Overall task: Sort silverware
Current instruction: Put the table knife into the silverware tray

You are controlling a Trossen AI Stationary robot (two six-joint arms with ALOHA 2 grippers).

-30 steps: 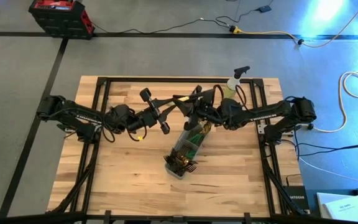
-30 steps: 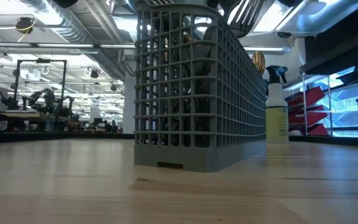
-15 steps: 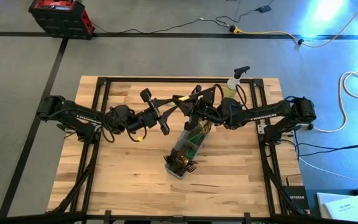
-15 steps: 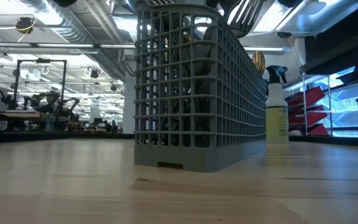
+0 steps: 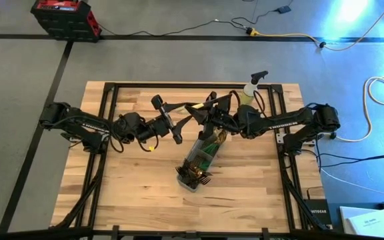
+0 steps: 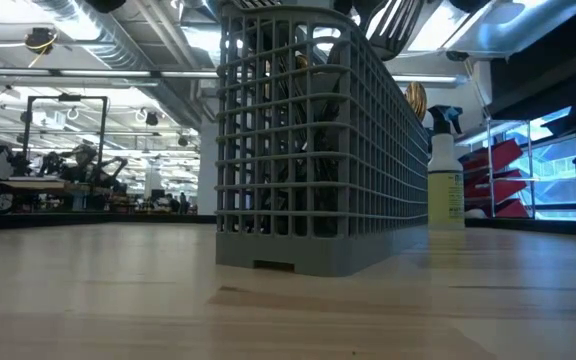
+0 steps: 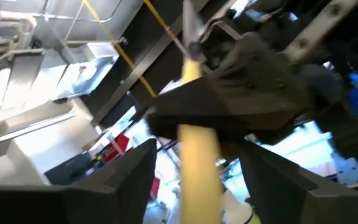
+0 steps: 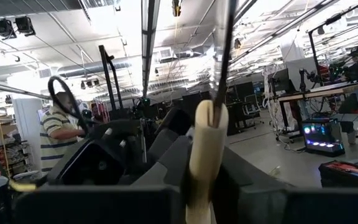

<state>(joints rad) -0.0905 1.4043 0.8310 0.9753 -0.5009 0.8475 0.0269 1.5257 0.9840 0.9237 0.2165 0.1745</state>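
A piece of silverware with a cream handle (image 8: 206, 149) is held up in the air above the far end of the grey mesh caddy (image 5: 197, 163). My right gripper (image 5: 210, 115) is shut on it. My left gripper (image 5: 193, 115) faces it from the table's left. Its two fingers (image 7: 104, 186) stand wide apart on either side of the cream handle (image 7: 199, 155) with a gap on each side, so it is open. The caddy (image 6: 308, 140) stands on the table and holds more silverware, gold heads (image 5: 209, 143) at its far end and dark pieces (image 5: 195, 175) at its near end. My right gripper pinches the cream handle (image 8: 204, 186) between its two fingers. The handle's slim dark shank (image 8: 226, 56) runs on beyond the fingers. The piece is lifted clear of the table and the caddy.
A yellow-green spray bottle (image 5: 251, 90) stands at the table's far edge, right of the middle. Black frame rails (image 5: 105, 120) run along the table's left and right sides. There is bare wood (image 5: 132, 180) left of the caddy. A person (image 8: 58, 134) shows in the room beyond.
My left gripper has opened around the cream handle and let go of it. The handle stays in my right gripper's hold. Both arms have kept their place.
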